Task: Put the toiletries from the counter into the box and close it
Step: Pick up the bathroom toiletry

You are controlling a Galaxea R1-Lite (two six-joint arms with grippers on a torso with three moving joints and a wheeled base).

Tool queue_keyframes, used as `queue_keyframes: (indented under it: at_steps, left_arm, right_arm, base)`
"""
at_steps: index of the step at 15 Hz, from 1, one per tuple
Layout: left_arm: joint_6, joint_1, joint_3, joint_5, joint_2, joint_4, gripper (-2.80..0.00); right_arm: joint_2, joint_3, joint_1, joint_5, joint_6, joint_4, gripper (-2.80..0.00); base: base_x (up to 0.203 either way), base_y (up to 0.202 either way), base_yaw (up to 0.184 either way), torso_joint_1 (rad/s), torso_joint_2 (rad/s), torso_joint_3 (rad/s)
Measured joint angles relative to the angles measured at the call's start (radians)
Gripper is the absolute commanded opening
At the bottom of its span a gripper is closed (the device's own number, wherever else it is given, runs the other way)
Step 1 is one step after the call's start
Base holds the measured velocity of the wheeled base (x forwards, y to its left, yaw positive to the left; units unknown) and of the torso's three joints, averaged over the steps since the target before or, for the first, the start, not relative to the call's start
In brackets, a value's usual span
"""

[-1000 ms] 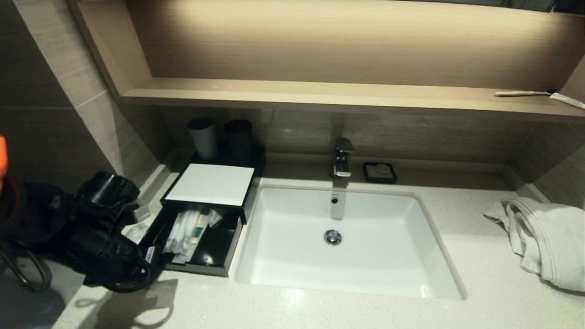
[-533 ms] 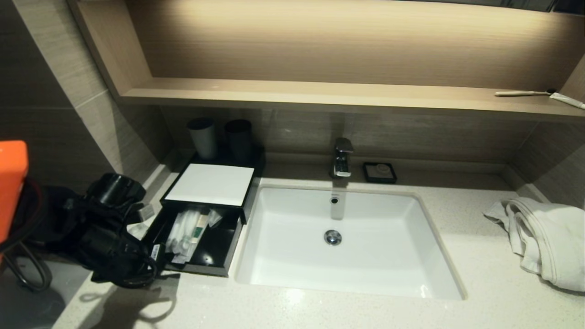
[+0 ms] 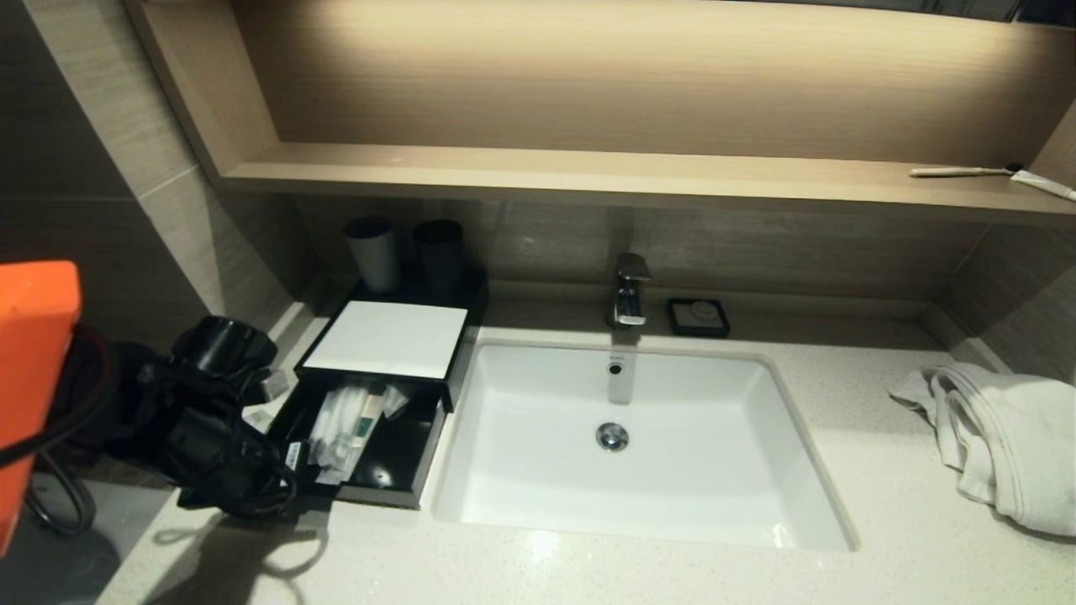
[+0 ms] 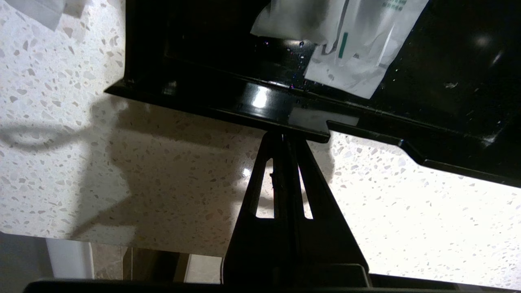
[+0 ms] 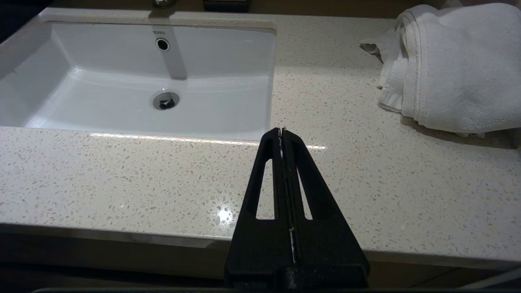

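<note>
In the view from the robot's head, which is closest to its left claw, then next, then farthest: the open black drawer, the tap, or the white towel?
From the left gripper, shut, at the drawer's front left corner:
1. Black drawer, right beside it, on the left counter.
2. Tap, behind the sink, in the middle.
3. White towel, far right of the counter.

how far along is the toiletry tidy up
Done: sachets lie in the black drawer. In hand: left gripper, jaws shut, sits at the drawer's front lip, likely to push. Left: drawer is open; one packet remains on the counter. Right gripper idle.
</note>
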Motion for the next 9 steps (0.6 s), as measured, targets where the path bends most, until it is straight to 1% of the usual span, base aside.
queue_keyframes:
  at_steps: [7,9]
  left_arm:
    - [-0.003,0.0,-0.016,-0.001,-0.001,0.011,-2.8]
    - [-0.003,0.012,-0.006,0.018,-0.015,0.013,-2.8]
  right_arm:
    - [0.0,0.0,0.0,0.001,0.0,0.0,-2.8]
    - [0.0,0.0,0.0,0.0,0.0,0.0,-2.8]
  base:
    - [0.0,0.0,0.0,0.0,0.0,0.0]
    - [0.0,0.0,0.0,0.0,0.0,0.0]
